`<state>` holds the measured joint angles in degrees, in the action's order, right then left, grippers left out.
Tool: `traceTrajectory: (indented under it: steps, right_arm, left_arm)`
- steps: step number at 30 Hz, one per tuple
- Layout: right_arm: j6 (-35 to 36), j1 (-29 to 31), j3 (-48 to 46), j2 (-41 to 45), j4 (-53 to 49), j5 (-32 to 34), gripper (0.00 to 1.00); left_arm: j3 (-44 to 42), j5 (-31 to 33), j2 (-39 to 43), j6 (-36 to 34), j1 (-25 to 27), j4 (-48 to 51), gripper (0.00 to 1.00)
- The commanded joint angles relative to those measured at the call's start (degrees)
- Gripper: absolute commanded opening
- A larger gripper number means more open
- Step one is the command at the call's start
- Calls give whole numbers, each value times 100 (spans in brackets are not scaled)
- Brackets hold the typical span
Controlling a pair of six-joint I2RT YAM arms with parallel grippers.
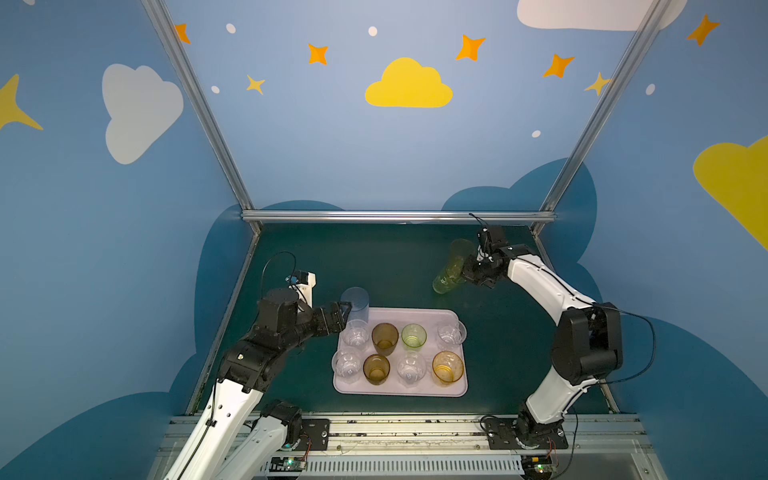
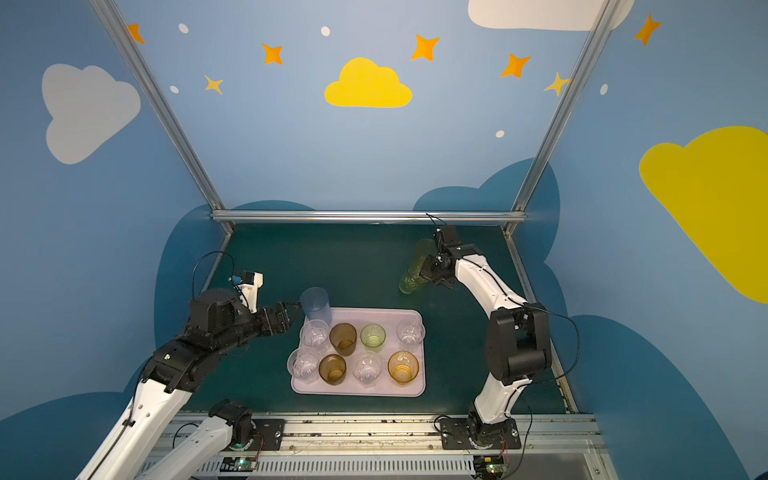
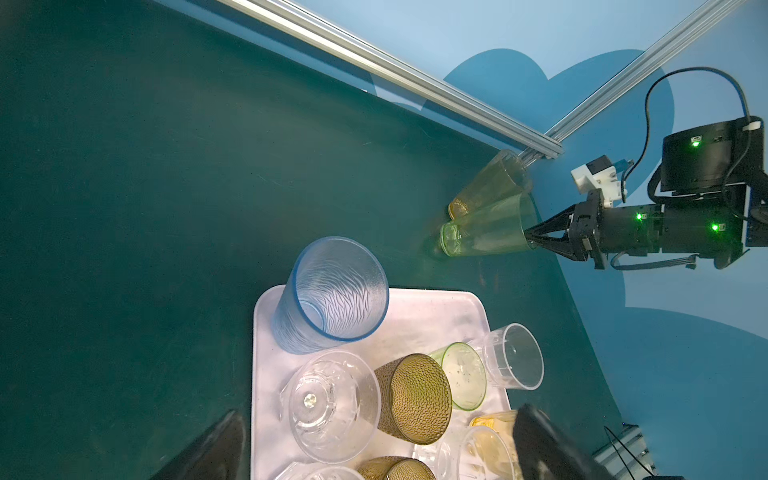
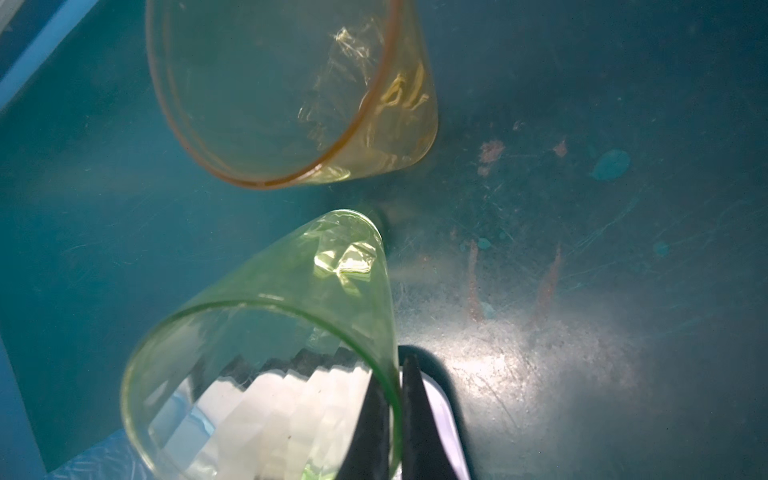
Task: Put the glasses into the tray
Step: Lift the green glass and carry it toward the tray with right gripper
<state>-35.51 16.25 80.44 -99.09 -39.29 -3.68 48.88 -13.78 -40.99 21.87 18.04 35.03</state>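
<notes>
Yellow-green glass (image 4: 291,286) has its rim clamped by the right end effector (image 4: 395,370)

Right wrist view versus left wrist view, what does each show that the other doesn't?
Only the right wrist view: reddish scuffs on the table, and the yellow-green glass wall pinched between the fingers. Only the left wrist view: the pale blue glass at the tray's corner and the short glasses. Both: the right end effector shut on that glass's rim, the tall orange glass beside it.
</notes>
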Motion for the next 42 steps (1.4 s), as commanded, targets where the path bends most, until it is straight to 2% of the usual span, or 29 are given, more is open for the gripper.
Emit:
traceTrajectory:
  steps: [1,22,26,36,42]
  right_arm:
    - [35,43,30,166,-95,-86,0]
    - [-62,448,-130,821,-82,-316,0]
    - [-35,577,-120,994,-117,-336,0]
    - [70,1206,195,1290,-426,-342,0]
    - [126,1622,406,1329,-597,-193,0]
  left_arm:
    - [-51,123,78,-58,-24,-31,100]
    - [-116,128,75,67,-56,-101,100]
    - [-89,-37,61,209,-55,-127,100]
    - [22,-547,-45,692,-54,-128,100]
    - [61,-654,-123,746,-55,-152,100]
